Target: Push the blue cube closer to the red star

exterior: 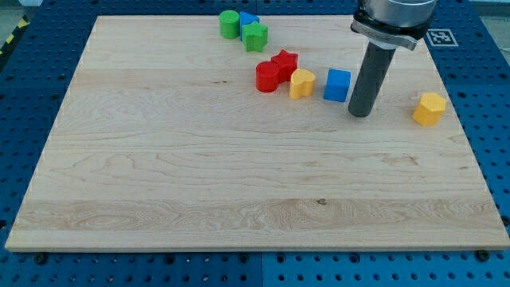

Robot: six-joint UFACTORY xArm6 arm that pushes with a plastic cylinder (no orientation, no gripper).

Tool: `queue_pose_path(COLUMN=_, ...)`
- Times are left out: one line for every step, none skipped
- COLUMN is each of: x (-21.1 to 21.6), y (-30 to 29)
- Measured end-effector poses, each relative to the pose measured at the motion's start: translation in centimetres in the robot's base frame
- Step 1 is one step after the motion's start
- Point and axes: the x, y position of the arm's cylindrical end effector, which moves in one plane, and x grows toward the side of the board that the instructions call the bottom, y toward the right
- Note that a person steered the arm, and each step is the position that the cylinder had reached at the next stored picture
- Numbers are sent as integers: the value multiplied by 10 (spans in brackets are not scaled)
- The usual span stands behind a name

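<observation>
Sitting just off my tip (360, 114) toward the view's left, the blue cube (337, 85) is close beside the rod but looks a hair apart from it; whether they touch I cannot tell. That placement makes sense as I judge it: the red star (284, 62) lies farther to the left of my tip and slightly toward the view's top, so a push from the cube's right side would send it that way.

Between the cube and the star, left of my tip, rests a yellow heart-like block (301, 83), which seems to be touching the star, while a red cylinder (267, 76) presses against the star's far side. The yellow piece stands in the straight path, so the cube may well shove it along.

Farther up and left of my tip, a green cylinder (229, 25), a small blue block (249, 19) of unclear shape and a green star-like block (256, 37) huddle near the bench's (199, 175) top edge. To my tip's right, well apart, a yellow hexagonal block (429, 108) sits alone.

No gripper exists on this arm, only the plain rod, so nothing spreads or pinches. No containers show anywhere on the bench.
</observation>
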Motion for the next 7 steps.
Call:
queue_pose_path(x=-13, y=-8)
queue_pose_path(x=-34, y=-10)
queue_pose_path(x=-55, y=-10)
queue_pose_path(x=-68, y=-18)
queue_pose_path(x=-73, y=-30)
queue_pose_path(x=-74, y=-46)
queue_pose_path(x=-81, y=-63)
